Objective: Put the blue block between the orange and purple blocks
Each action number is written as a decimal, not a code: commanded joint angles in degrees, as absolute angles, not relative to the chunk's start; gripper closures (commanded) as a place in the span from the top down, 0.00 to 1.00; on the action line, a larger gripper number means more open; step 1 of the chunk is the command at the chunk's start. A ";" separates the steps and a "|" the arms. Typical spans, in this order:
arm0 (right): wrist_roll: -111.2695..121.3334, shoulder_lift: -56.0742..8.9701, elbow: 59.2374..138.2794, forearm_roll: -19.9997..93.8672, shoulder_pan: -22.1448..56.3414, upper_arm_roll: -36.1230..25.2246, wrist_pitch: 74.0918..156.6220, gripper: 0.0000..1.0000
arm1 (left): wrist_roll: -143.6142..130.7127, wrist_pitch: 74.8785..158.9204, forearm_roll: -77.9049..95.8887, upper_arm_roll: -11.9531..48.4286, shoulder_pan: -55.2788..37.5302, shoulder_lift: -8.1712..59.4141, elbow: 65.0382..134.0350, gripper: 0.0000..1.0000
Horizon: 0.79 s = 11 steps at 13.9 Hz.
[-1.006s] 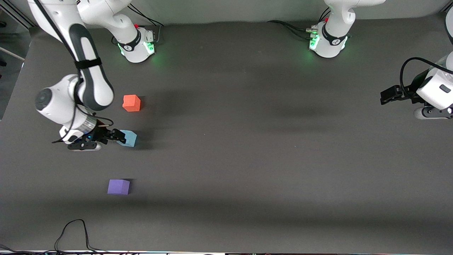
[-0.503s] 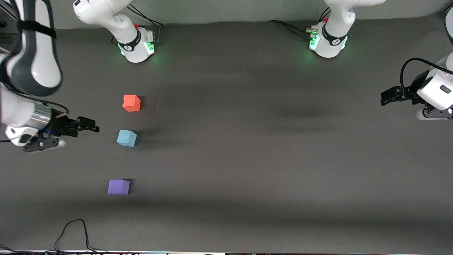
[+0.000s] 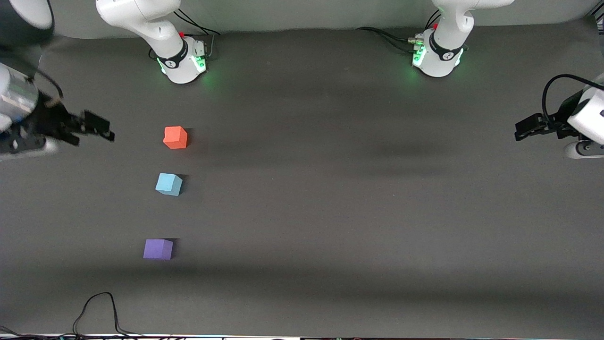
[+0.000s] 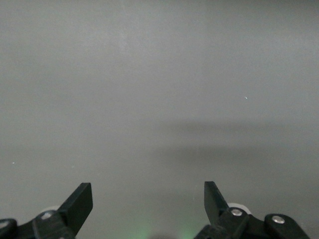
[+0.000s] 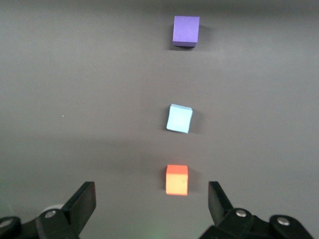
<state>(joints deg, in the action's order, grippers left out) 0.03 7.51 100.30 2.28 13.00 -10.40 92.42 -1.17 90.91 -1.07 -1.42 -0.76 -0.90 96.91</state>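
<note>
Three small matte cubes with crisp edges sit in a loose row on the dark grey, felt-like table (image 3: 330,212), toward the right arm's end. The orange block (image 3: 175,137) lies farthest from the front camera, the purple block (image 3: 158,249) nearest to it, closer to the table's front edge. The blue block (image 3: 169,184) rests between them, well apart from both and turned slightly askew, so its corners do not line up with its neighbours. In the right wrist view the same order shows: orange block (image 5: 177,179), blue block (image 5: 179,118), purple block (image 5: 186,31), each flat on the table.

The right gripper (image 3: 96,126) hangs in the air over the right arm's end of the table, close to that edge and clear of the cubes; its black angular fingers (image 5: 82,201) are spread wide and hold nothing.

The left arm waits at its own end of the table, the left gripper (image 3: 529,126) over the edge there, its dark wedge-shaped fingers (image 4: 79,204) likewise spread apart, with only bare table beneath them.

A thin black cable (image 3: 96,309) loops on the table near the front edge.
</note>
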 commanded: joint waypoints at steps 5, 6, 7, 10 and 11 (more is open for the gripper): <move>0.97 12.57 103.27 0.26 -0.43 -2.20 90.62 1.00 | -0.79 89.56 -1.06 -1.41 -0.53 -0.79 95.80 1.00; 0.88 12.66 103.27 0.26 -0.53 -2.37 90.62 1.00 | -0.79 89.65 -1.05 -1.41 -0.53 -0.79 95.80 1.00; 0.27 12.74 103.10 0.26 -0.53 -2.55 90.53 1.00 | -0.79 90.17 -1.14 -1.49 -0.53 -0.62 95.80 1.00; 0.79 12.83 103.18 0.26 -0.09 -3.16 90.44 1.00 | -0.79 90.09 -0.79 -1.41 -0.61 -0.18 95.71 1.00; 0.36 12.83 103.18 0.26 0.87 -3.16 89.31 1.00 | -0.79 90.00 -0.88 -1.32 -0.70 -0.18 95.63 1.00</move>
